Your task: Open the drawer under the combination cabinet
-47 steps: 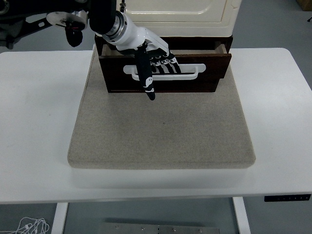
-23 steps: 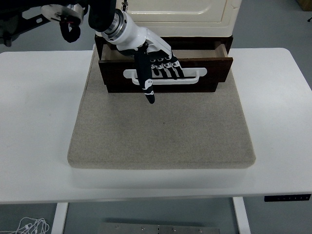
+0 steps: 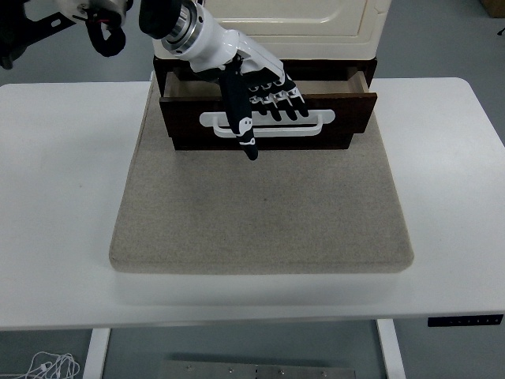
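Note:
A dark brown drawer [image 3: 347, 106] with a white handle [image 3: 312, 123] stands pulled partly out from under the cream cabinet [image 3: 316, 20] at the table's far side. My left hand [image 3: 264, 99] comes in from the upper left and lies over the drawer's front. Its fingers [image 3: 286, 101] are stretched out across the front's top edge, just above the handle, and hold nothing. The thumb [image 3: 246, 134] points down across the handle's left part. The right arm is out of view.
The cabinet and drawer stand on a grey felt mat [image 3: 260, 213] that covers the middle of the white table [image 3: 63, 197]. The drawer front reaches over the mat's far edge.
My left hand's fingers have come out of the handle and moved up and to the right onto the drawer front's top edge. The drawer has stayed pulled out.

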Controlling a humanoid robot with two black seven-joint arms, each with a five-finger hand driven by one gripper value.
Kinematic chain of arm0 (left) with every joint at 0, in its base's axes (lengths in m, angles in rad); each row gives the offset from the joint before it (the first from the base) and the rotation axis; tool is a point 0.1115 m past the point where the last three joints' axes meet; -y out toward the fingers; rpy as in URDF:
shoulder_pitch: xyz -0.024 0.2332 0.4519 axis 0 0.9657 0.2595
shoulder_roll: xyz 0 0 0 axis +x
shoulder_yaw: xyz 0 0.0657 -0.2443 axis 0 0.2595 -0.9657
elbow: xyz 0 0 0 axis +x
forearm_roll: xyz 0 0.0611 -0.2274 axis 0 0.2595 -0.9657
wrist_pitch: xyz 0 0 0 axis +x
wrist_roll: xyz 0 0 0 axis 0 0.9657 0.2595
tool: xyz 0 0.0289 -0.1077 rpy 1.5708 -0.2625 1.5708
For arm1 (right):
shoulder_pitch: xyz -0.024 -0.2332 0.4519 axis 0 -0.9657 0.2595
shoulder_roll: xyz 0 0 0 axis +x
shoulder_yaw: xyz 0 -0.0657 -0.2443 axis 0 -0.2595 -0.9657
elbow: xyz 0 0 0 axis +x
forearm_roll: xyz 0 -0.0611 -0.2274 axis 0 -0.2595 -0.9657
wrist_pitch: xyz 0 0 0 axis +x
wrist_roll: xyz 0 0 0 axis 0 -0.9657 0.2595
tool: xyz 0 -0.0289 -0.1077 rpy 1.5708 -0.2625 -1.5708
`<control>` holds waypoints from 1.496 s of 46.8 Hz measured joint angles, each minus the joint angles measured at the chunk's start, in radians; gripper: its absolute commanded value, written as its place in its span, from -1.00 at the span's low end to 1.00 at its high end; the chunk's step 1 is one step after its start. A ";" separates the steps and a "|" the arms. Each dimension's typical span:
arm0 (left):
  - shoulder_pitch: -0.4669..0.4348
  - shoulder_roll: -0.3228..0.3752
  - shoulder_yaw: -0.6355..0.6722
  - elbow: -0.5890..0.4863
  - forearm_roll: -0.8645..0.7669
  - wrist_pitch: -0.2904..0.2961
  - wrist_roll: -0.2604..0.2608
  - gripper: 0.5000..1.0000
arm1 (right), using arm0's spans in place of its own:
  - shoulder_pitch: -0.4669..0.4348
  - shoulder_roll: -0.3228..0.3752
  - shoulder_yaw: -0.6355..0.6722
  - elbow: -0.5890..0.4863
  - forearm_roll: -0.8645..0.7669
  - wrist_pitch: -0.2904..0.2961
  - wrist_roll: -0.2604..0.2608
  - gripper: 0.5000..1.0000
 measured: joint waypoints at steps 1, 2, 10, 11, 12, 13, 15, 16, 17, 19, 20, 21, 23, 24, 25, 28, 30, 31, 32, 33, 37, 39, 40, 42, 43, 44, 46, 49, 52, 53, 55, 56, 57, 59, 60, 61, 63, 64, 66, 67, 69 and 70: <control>0.000 0.000 -0.006 0.000 -0.003 0.000 0.000 1.00 | 0.000 0.000 0.000 0.000 0.000 0.000 0.000 0.71; 0.000 0.000 -0.013 0.000 -0.007 0.000 0.000 1.00 | 0.000 0.000 0.000 0.000 0.000 0.000 0.000 0.70; 0.025 0.000 -0.083 0.002 -0.032 0.001 -0.005 1.00 | 0.000 0.000 0.000 0.000 0.000 0.000 0.000 0.70; 0.029 0.000 -0.091 0.003 -0.033 0.001 -0.007 1.00 | 0.000 0.000 0.000 0.000 0.000 0.000 0.000 0.70; 0.033 0.000 -0.101 0.003 -0.034 0.001 -0.009 1.00 | 0.000 0.000 0.000 0.000 0.000 0.000 0.000 0.71; 0.037 0.000 -0.112 0.003 -0.035 0.001 -0.010 1.00 | 0.000 0.000 0.000 0.000 0.000 0.000 0.000 0.71; 0.048 0.000 -0.144 0.006 -0.036 0.001 -0.013 1.00 | 0.000 0.000 0.001 0.000 0.000 0.000 0.000 0.71; 0.057 0.000 -0.160 0.007 -0.035 0.001 -0.014 1.00 | 0.000 0.000 0.001 0.000 0.000 0.000 0.000 0.70; 0.070 0.000 -0.184 0.008 -0.036 0.001 -0.016 1.00 | 0.000 0.000 0.001 0.000 0.000 0.000 0.000 0.70; 0.093 0.000 -0.226 0.010 -0.036 0.001 -0.020 1.00 | -0.001 0.000 0.001 0.000 0.000 0.000 0.000 0.71; 0.105 0.000 -0.250 0.010 -0.035 0.001 -0.021 1.00 | 0.000 0.000 0.001 0.000 0.000 0.000 0.000 0.71; 0.120 0.000 -0.283 0.011 -0.033 0.001 -0.022 1.00 | 0.000 0.000 0.001 0.000 0.000 0.000 0.000 0.71; 0.146 0.000 -0.337 0.011 -0.030 0.004 -0.026 1.00 | 0.000 0.000 0.000 0.000 0.000 0.000 0.000 0.70; 0.159 0.000 -0.364 0.011 -0.029 0.012 -0.028 1.00 | 0.000 0.000 0.000 0.000 0.000 0.000 0.000 0.71; 0.175 0.000 -0.402 0.012 -0.026 0.025 -0.034 1.00 | 0.000 0.000 0.000 0.000 0.000 0.000 0.000 0.71; 0.202 -0.004 -0.480 0.019 -0.022 0.054 -0.053 1.00 | 0.000 0.000 0.000 0.000 0.000 0.000 0.000 0.71; 0.211 -0.005 -0.525 0.029 -0.022 0.063 -0.066 1.00 | 0.000 0.000 0.000 0.000 0.000 0.000 0.000 0.70; 0.212 -0.006 -0.542 0.034 -0.023 0.064 -0.071 1.00 | 0.000 0.000 0.000 0.000 0.000 0.000 0.000 0.70; 0.213 -0.006 -0.557 0.040 -0.025 0.065 -0.075 1.00 | 0.000 0.000 0.000 0.000 0.000 0.000 0.000 0.70; 0.214 -0.006 -0.574 0.049 -0.031 0.065 -0.081 1.00 | 0.000 0.000 0.000 0.000 0.000 0.000 0.000 0.70; 0.214 -0.008 -0.634 0.082 -0.035 0.073 -0.106 1.00 | 0.000 0.000 0.000 0.000 0.000 0.000 0.000 0.70; 0.214 -0.008 -0.667 0.099 -0.035 0.076 -0.121 1.00 | 0.000 0.000 0.000 0.000 0.000 0.000 0.000 0.71; 0.214 -0.008 -0.689 0.110 -0.036 0.078 -0.131 1.00 | 0.000 0.000 0.000 0.000 0.000 0.000 0.000 0.71; 0.214 -0.007 -0.723 0.127 -0.037 0.082 -0.147 1.00 | 0.000 0.000 0.000 0.000 0.000 0.000 0.000 0.70; 0.214 -0.008 -0.741 0.136 -0.038 0.085 -0.156 1.00 | 0.000 0.000 0.000 0.000 0.000 0.000 0.000 0.70; 0.214 -0.008 -0.767 0.148 -0.039 0.092 -0.170 1.00 | 0.000 0.000 0.000 0.000 0.000 0.000 0.000 0.70; 0.215 -0.009 -0.803 0.169 -0.039 0.109 -0.190 1.00 | 0.000 0.000 0.000 0.000 0.000 0.000 0.000 0.71; 0.215 -0.012 -0.843 0.200 -0.039 0.161 -0.220 1.00 | 0.000 0.000 0.001 0.000 0.000 0.000 0.000 0.70; 0.213 -0.013 -0.865 0.225 -0.039 0.226 -0.257 1.00 | 0.000 0.000 0.001 0.000 0.000 0.000 0.000 0.71; 0.212 -0.014 -0.871 0.231 -0.039 0.243 -0.269 1.00 | 0.000 0.000 0.001 0.000 0.000 0.000 0.000 0.71; 0.211 -0.014 -0.884 0.246 -0.039 0.277 -0.298 1.00 | 0.000 0.000 0.001 0.000 0.000 0.000 0.000 0.71; 0.210 -0.014 -0.891 0.253 -0.039 0.289 -0.309 1.00 | 0.000 0.000 0.001 0.000 0.000 0.000 0.000 0.70; 0.210 -0.013 -0.897 0.259 -0.039 0.296 -0.317 1.00 | 0.000 0.000 0.001 0.000 0.000 0.000 0.000 0.71; 0.209 -0.011 -0.907 0.275 -0.039 0.306 -0.329 1.00 | 0.000 0.000 0.000 0.000 0.000 0.000 0.000 0.71; 0.209 -0.010 -0.909 0.281 -0.039 0.308 -0.335 1.00 | 0.000 0.000 0.000 0.000 0.000 0.000 0.000 0.70; 0.208 -0.009 -0.912 0.288 -0.039 0.309 -0.339 1.00 | 0.000 0.000 0.000 0.000 0.000 0.000 0.000 0.71; 0.207 -0.007 -0.922 0.306 -0.039 0.314 -0.348 1.00 | 0.000 0.000 0.000 0.000 0.000 0.000 0.000 0.70; 0.207 -0.006 -0.930 0.314 -0.038 0.317 -0.352 1.00 | 0.000 0.000 0.000 0.000 0.000 0.000 0.000 0.70; 0.206 -0.003 -0.952 0.334 -0.037 0.328 -0.363 1.00 | 0.000 0.000 0.000 0.000 0.000 0.000 0.000 0.70; 0.206 -0.002 -0.961 0.343 -0.037 0.334 -0.367 1.00 | 0.000 0.000 0.001 0.000 0.000 0.000 0.000 0.70; 0.206 0.000 -0.979 0.361 -0.037 0.351 -0.372 1.00 | 0.000 0.000 0.001 0.000 0.000 0.000 0.000 0.71; 0.206 0.002 -0.988 0.377 -0.037 0.364 -0.373 1.00 | 0.000 0.000 0.000 0.000 0.000 0.000 0.000 0.70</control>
